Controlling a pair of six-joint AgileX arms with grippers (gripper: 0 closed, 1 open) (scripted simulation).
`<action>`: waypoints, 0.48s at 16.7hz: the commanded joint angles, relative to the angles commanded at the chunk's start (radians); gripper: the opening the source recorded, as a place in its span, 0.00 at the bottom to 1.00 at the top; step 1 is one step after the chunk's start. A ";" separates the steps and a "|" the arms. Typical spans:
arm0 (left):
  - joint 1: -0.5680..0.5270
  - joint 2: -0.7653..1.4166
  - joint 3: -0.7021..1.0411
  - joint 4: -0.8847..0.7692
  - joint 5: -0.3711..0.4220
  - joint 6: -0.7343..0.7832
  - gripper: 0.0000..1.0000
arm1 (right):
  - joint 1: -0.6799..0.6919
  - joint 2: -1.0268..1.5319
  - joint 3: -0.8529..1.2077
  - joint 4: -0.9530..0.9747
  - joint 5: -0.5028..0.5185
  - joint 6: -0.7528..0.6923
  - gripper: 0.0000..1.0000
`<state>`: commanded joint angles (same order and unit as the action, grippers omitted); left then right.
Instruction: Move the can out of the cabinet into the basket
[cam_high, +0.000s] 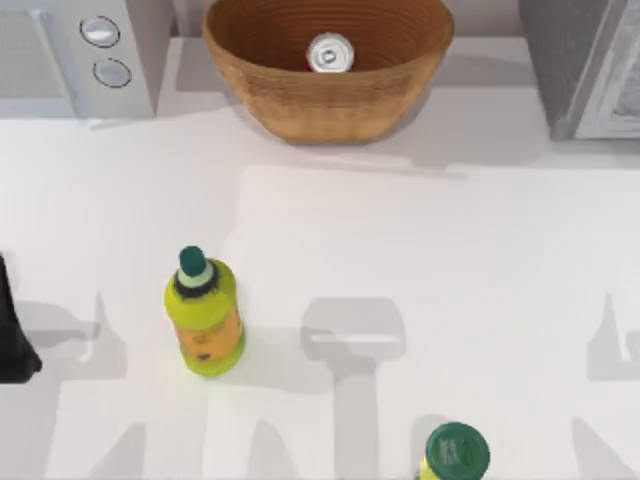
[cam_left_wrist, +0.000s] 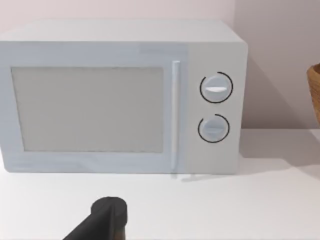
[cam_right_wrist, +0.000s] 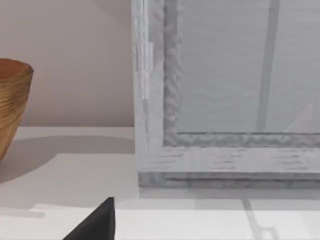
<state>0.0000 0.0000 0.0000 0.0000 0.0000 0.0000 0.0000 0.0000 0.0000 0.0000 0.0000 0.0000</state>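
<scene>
Can (cam_high: 330, 53): upright inside the basket, silver top and pull-tab facing up, reddish side just visible; sits toward the basket's far wall.
Basket (cam_high: 300, 100): woven wicker, at the far edge of the table near its middle; between the microwave and the cabinet, apart from both. Rim edge also seen in the left wrist view (cam_left_wrist: 315, 95) and the right wrist view (cam_right_wrist: 12, 105).
Cabinet (cam_high: 580, 65): grey speckled, at the far right corner of the table; pale white-framed door (cam_right_wrist: 225, 100) faces the right wrist camera and appears shut.
Microwave (cam_high: 70, 50): white, two round knobs, at the far left corner; door closed in the left wrist view (cam_left_wrist: 120, 97).
Bottle, left (cam_high: 204, 315): yellow-green with green cap, upright, left of the table's middle, well apart from the basket.
Bottle, near (cam_high: 455, 455): green cap at the near edge, right of centre, cut off by the frame.
Left gripper (cam_left_wrist: 107, 217): dark part low in its wrist view, facing the microwave; arm (cam_high: 15, 330) at the left edge of the table. Open or closed: cannot tell.
Right gripper (cam_right_wrist: 97, 222): dark tip low in its wrist view, before the cabinet door. Open or closed: cannot tell.
Obstructions: neither bottle close to the basket or the cabinet.
</scene>
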 joint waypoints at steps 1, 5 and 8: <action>0.000 0.000 0.000 0.000 0.000 0.000 1.00 | 0.000 0.000 0.000 0.000 0.000 0.000 1.00; 0.000 0.000 0.000 0.000 0.000 0.000 1.00 | -0.026 0.038 0.015 0.034 -0.030 0.001 1.00; 0.000 0.000 0.000 0.000 0.000 0.000 1.00 | -0.122 0.166 0.055 0.153 -0.134 0.004 1.00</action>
<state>0.0000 0.0000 0.0000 0.0000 0.0000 0.0000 -0.1223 0.1661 0.0553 0.1525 -0.1341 0.0045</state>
